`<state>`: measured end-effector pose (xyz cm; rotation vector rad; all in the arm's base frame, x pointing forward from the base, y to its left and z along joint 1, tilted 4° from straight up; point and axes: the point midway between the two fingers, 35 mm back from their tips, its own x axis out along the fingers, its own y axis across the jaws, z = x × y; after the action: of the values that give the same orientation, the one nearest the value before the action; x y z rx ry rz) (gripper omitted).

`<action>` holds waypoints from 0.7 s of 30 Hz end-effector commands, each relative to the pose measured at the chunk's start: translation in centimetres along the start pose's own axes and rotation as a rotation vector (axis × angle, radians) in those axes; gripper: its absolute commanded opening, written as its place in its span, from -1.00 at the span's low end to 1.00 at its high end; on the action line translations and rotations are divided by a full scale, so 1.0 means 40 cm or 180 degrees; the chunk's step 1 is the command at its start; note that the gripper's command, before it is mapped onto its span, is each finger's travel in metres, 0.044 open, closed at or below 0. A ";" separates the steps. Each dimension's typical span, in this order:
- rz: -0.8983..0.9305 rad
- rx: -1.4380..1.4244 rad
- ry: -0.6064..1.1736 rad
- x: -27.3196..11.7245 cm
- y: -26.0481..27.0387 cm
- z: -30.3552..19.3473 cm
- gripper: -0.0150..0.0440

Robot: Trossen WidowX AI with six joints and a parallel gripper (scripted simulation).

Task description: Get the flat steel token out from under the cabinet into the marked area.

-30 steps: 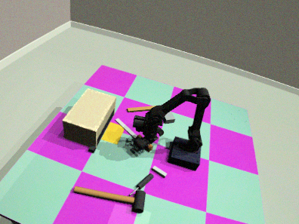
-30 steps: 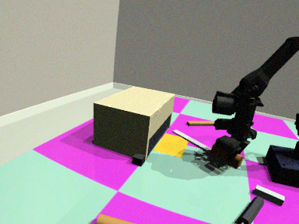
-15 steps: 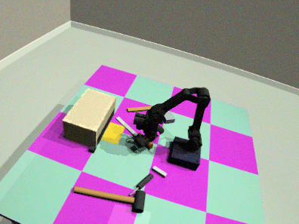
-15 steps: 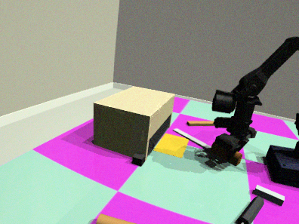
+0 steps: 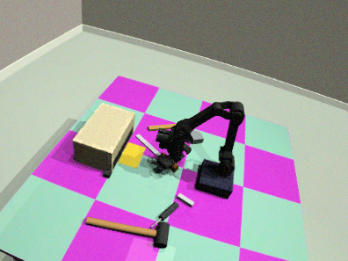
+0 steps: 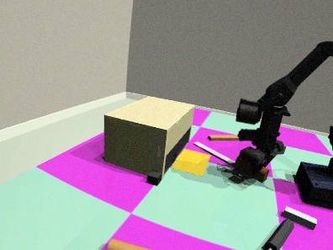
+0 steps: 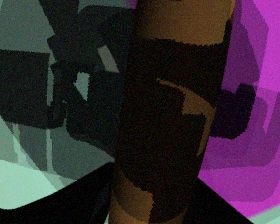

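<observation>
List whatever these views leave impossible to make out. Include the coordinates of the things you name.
- Steel token: not visible in any view; the cabinet (image 5: pixel 103 124) (image 6: pixel 151 113) covers the ground beneath it.
- Far hammer's head: exterior view, behind the arm.
- Near hammer's head: cut off by the exterior view's bottom edge.

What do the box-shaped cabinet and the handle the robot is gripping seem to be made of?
The cabinet looks like painted or bare board, matt and pale cream, with flat faces and no shine; plastic is possible. The brown handle in the gripper is probably wood, judging by its warm brown, rounded surface, though no grain shows.
</observation>
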<state>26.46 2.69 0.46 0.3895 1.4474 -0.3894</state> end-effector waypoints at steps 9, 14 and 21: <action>-0.0003 -0.0009 -0.0013 -0.001 -0.027 0.020 -0.49; -0.0004 -0.0009 -0.0014 -0.001 -0.038 0.026 -0.49; -0.0006 -0.0010 -0.0015 -0.001 -0.053 0.034 -0.49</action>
<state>26.62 0.60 0.52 0.3875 1.4466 -0.3899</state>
